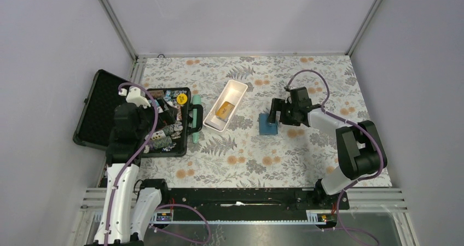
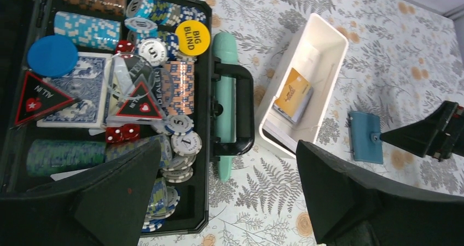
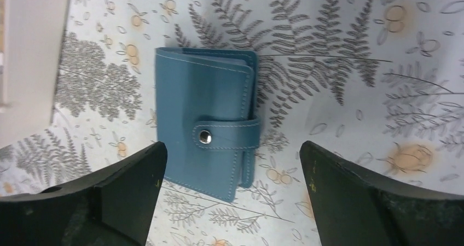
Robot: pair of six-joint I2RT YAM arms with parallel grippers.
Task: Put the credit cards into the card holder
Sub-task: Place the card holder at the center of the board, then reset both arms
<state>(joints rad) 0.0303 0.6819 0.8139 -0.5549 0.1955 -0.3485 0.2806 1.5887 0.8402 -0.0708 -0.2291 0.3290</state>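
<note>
The teal-blue card holder [image 3: 205, 120] lies flat on the floral cloth, folded, its snap tab fastened. My right gripper [image 3: 232, 164] hangs open just above its near end, nothing between the fingers; from above, the right gripper [image 1: 275, 112] stands beside the card holder [image 1: 268, 126]. A golden-orange credit card [image 2: 293, 90] rests on top of another card inside the white tray [image 2: 328, 35], also seen as an orange credit card [image 1: 225, 109] from above. My left gripper [image 2: 230, 169] is open and empty over the case, far from the cards.
An open black case [image 1: 101, 106] full of poker chips, dice and playing cards [image 2: 82, 90] sits at the left, its black handle [image 2: 230, 101] beside the tray. The card holder [image 2: 365, 136] lies right of the tray. Grey walls close the table on three sides.
</note>
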